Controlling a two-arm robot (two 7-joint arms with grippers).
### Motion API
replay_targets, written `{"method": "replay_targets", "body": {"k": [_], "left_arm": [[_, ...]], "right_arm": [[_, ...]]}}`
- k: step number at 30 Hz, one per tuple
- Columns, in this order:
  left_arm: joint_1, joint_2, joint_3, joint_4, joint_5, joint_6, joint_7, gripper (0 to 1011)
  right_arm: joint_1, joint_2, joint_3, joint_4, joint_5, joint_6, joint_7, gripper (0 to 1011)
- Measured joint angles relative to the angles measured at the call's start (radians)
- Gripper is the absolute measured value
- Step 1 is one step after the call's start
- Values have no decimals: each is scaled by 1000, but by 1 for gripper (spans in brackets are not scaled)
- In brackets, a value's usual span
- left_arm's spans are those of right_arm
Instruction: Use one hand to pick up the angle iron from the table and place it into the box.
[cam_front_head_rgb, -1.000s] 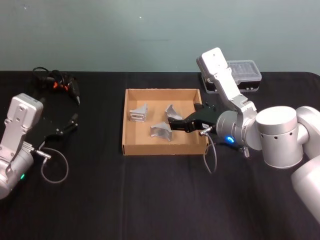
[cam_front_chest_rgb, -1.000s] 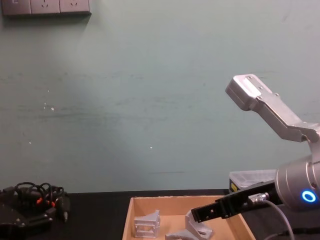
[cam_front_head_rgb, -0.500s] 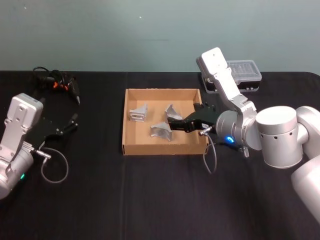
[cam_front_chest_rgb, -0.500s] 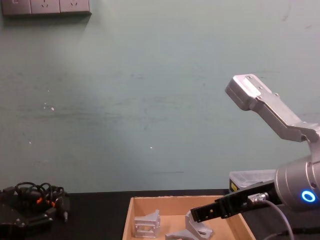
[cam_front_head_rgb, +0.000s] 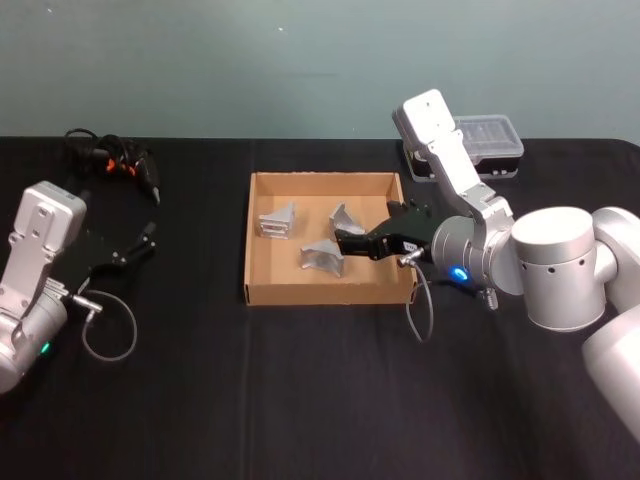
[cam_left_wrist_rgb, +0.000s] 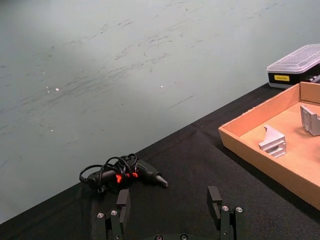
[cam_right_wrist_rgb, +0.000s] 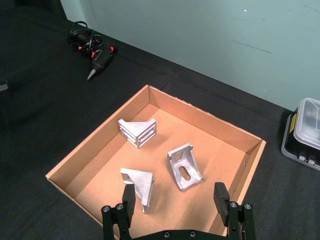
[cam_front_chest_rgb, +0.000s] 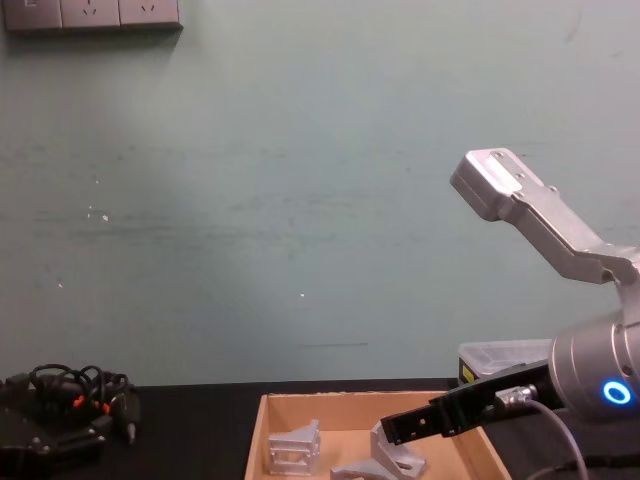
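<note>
My right end effector (cam_right_wrist_rgb: 177, 202) hangs wide open and empty over the cardboard box (cam_front_head_rgb: 262, 296), where three metal brackets (cam_right_wrist_rgb: 184, 167) lie. If I pull away low, a finger could clip the box wall and drag it. My left end effector (cam_left_wrist_rgb: 170, 212) rests open above the counter (cam_front_head_rgb: 200, 400).

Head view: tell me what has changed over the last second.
Very little. The right claw hangs open over the cardboard box, barely shifted and holding nothing. The three angle irons lie in the box as before, and the left claw stays parked, open, at the left.
</note>
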Motion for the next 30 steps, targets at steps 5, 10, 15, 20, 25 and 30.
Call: {"method": "replay_targets", "body": {"k": [5,10,15,20,25,30], "left_arm": [[0,0,0,0,0,0,0,1011],[0,0,0,0,0,0,0,1011],[0,0,0,0,0,0,0,1011],[0,0,0,0,0,0,0,1011],[0,0,0,0,0,0,0,1011],[0,0,0,0,0,0,0,1011]], "right_arm": [[0,0,0,0,0,0,0,1002],[0,0,0,0,0,0,0,1002],[0,0,0,0,0,0,0,1002],[0,0,0,0,0,0,0,1002],[0,0,0,0,0,0,0,1002],[0,0,0,0,0,0,0,1002]]}}
